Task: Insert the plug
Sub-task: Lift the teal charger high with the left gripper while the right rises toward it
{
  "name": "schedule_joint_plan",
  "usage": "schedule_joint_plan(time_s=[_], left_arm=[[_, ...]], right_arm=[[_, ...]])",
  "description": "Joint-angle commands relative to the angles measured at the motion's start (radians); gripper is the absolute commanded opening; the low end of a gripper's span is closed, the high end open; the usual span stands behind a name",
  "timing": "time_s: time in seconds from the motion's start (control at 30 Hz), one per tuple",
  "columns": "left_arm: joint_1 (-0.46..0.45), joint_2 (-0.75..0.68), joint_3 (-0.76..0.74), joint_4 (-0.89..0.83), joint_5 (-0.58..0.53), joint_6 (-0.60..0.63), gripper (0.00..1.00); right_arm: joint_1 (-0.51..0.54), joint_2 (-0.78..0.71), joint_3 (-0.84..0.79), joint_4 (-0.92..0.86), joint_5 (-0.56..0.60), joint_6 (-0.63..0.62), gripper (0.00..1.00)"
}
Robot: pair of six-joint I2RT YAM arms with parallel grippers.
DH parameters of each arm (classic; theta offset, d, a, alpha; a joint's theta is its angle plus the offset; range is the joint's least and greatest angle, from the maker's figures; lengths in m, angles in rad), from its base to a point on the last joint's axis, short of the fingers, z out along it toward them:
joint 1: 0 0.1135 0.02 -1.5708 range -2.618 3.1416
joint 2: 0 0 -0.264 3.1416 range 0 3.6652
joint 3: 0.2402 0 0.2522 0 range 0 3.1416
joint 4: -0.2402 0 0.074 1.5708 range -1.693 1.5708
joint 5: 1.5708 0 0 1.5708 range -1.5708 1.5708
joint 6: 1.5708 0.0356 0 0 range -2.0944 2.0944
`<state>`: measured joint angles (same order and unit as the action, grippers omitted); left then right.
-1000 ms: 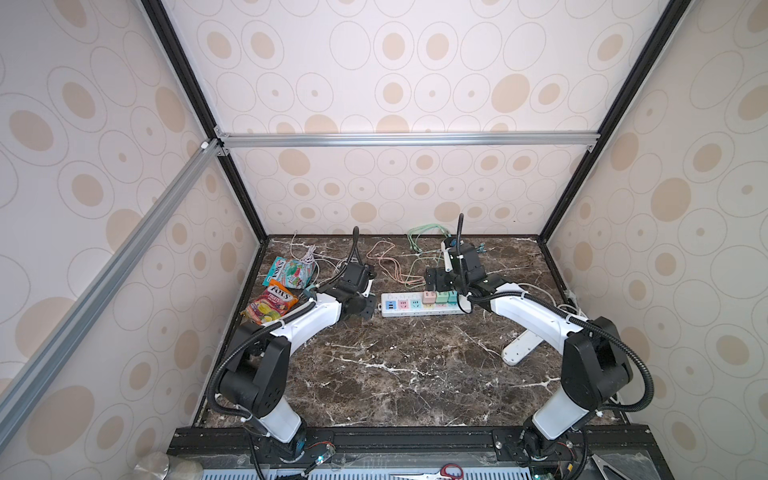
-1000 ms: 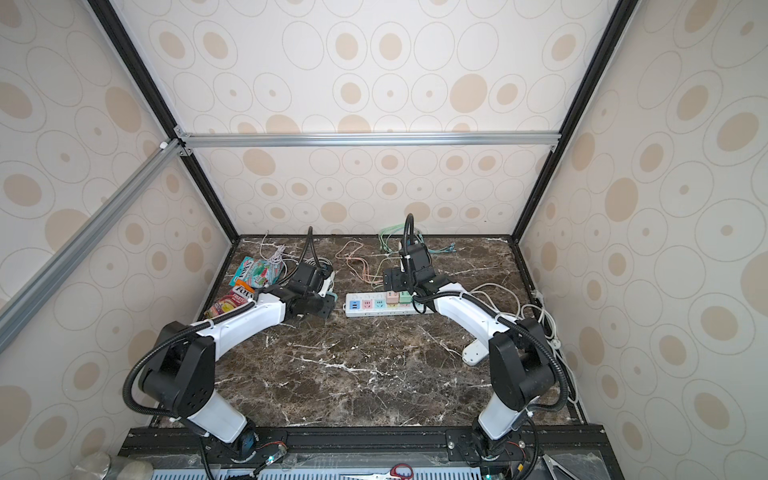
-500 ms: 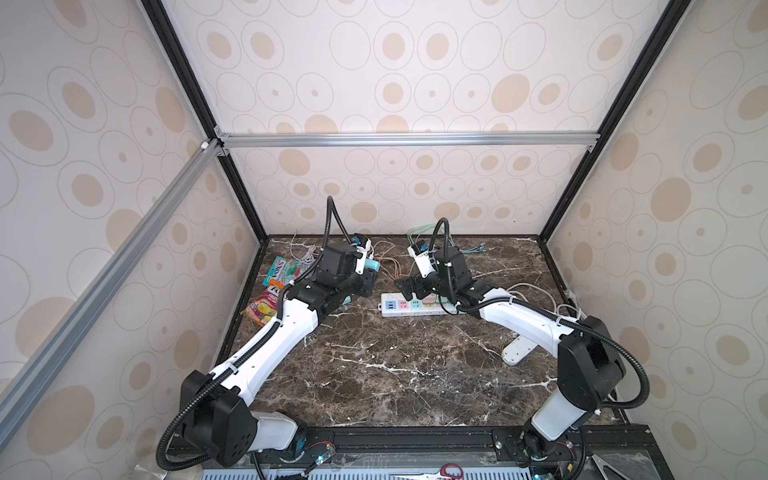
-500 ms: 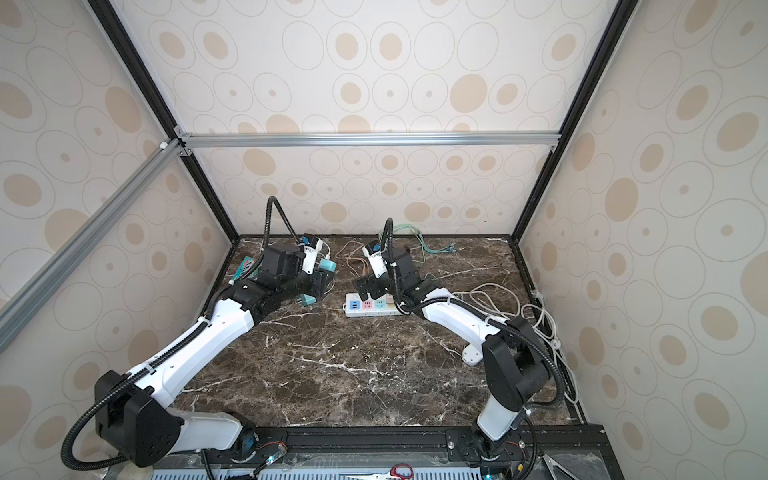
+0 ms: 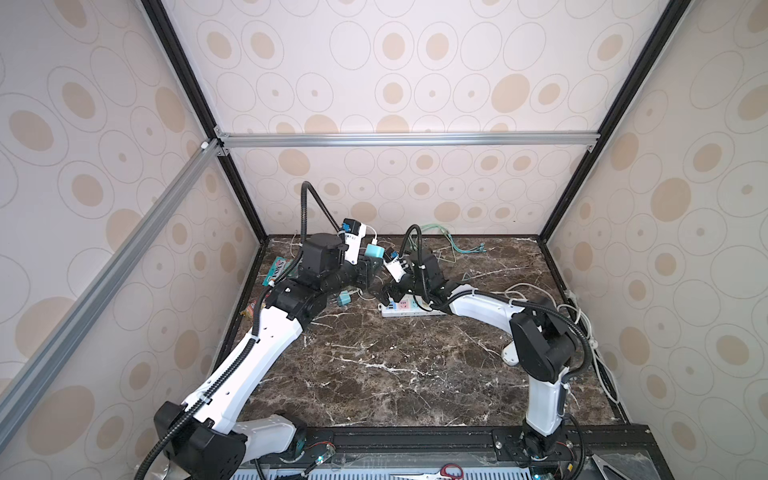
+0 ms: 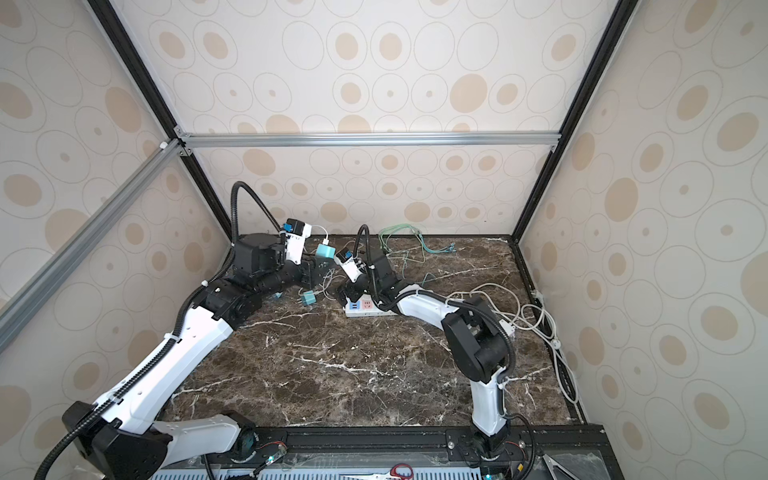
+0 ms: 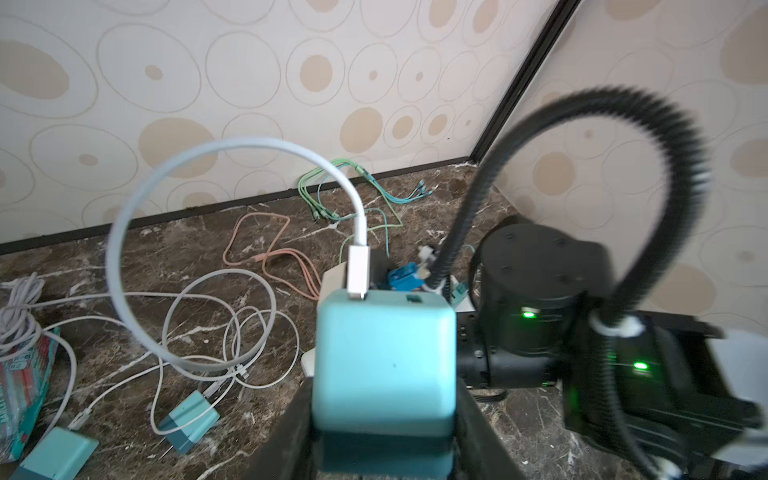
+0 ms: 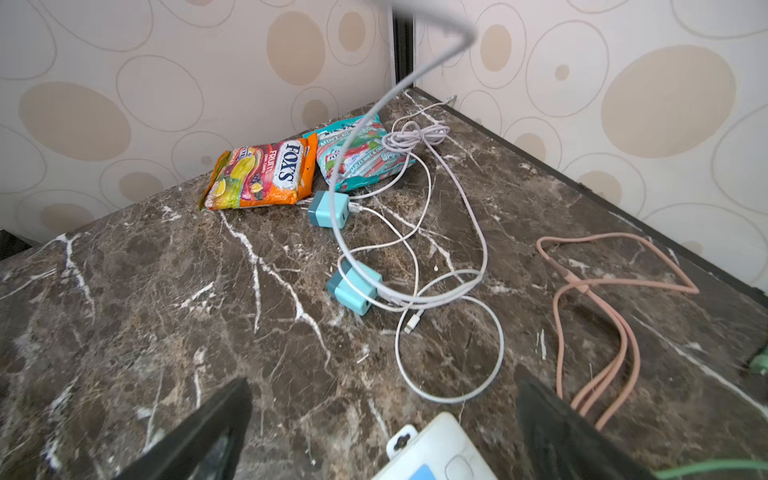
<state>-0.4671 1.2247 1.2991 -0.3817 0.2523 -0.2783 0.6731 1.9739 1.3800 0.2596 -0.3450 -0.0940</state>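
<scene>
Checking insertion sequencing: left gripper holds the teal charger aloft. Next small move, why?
Probably bring the right gripper up toward the left one: its teal charger hangs clear of the table, left of the strip, while the open right gripper sits at the strip's end.

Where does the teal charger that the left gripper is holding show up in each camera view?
In a top view: the charger sits near the middle, raised between the two arms.
In a top view: same spot, just left of the middle.
Left wrist: bottom centre, large, clamped in the left gripper.
Right wrist: not in it.
Shared landmark: the loose charger, in all four.
</scene>
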Motion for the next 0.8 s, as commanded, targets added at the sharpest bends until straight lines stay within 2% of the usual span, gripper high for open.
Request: schedule_joint_plan(time_s=[0.0, 0.1, 0.23, 0.33, 0.4, 0.47, 0.6, 0.73, 0.77], left_arm=[[-0.005, -0.037, 0.059, 0.002, 0.049, -0.028, 0.00], [-0.002, -0.053, 0.065, -0.002, 0.071, -0.039, 0.00], [-0.001, -0.073, 0.071, 0.013, 0.125, -0.063, 0.00], [0.003, -0.088, 0.069, 0.020, 0.145, -0.073, 0.00], [0.005, -0.101, 0.058, 0.024, 0.144, -0.081, 0.00], [0.013, -0.111, 0.046, 0.029, 0.146, -0.091, 0.00], [0.029, -0.127, 0.046, 0.014, 0.127, -0.093, 0.00], [0.036, -0.156, 0.040, 0.026, 0.151, -0.076, 0.00], [0.034, -0.163, 0.032, 0.034, 0.168, -0.067, 0.00]], right_arm=[[0.005, 0.068, 0.046, 0.097, -0.014, -0.092, 1.00], [0.006, 0.129, 0.089, 0.133, -0.015, -0.167, 1.00], [0.006, 0.223, 0.168, 0.224, 0.007, -0.182, 0.99], [0.005, 0.293, 0.219, 0.352, 0.070, -0.102, 0.80], [0.005, 0.324, 0.249, 0.420, 0.105, -0.051, 0.76], [0.007, 0.337, 0.271, 0.465, 0.120, -0.015, 0.67], [0.007, 0.310, 0.268, 0.529, 0.225, -0.004, 0.28], [-0.008, 0.239, 0.265, 0.530, 0.301, -0.037, 0.13], [-0.014, 0.222, 0.271, 0.526, 0.312, -0.042, 0.06]])
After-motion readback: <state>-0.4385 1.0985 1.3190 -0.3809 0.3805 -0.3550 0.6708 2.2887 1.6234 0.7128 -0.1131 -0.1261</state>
